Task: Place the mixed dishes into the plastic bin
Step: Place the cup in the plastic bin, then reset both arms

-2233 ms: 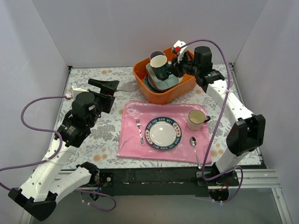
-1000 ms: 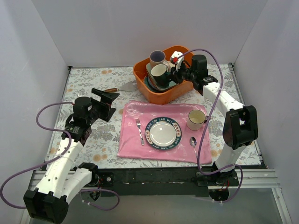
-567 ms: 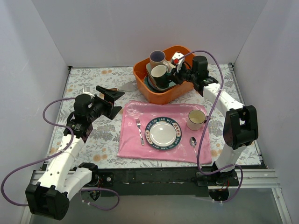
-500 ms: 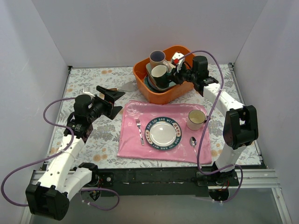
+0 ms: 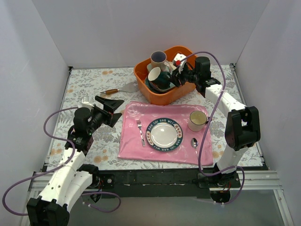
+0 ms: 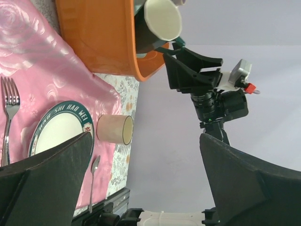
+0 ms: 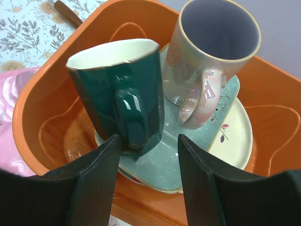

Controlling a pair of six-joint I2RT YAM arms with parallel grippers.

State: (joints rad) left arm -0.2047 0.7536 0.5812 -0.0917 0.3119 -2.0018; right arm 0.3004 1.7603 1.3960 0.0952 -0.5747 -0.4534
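The orange plastic bin (image 5: 162,97) stands at the back of the table. Inside it, the dark green mug (image 7: 122,94) leans on the pale mint squarish plate (image 7: 188,157), which lies on stacked round plates. The lavender-lined mug (image 7: 211,52) stands upright beside it. My right gripper (image 7: 148,157) is open just behind the green mug's handle, its fingers apart from it. From above, the green mug (image 5: 156,77) tips to the left. My left gripper (image 5: 111,104) hangs open and empty over the table's left side.
A pink placemat (image 5: 136,143) lies in the middle with a lettered-rim white plate (image 5: 163,134), a fork (image 5: 140,132) and a spoon (image 5: 196,148). A cream mug (image 5: 197,120) stands at its right. A wooden-handled server (image 5: 120,89) lies left of the bin.
My right gripper has opened and let go of the dark green mug, which now leans in the bin. The left arm has moved lower.
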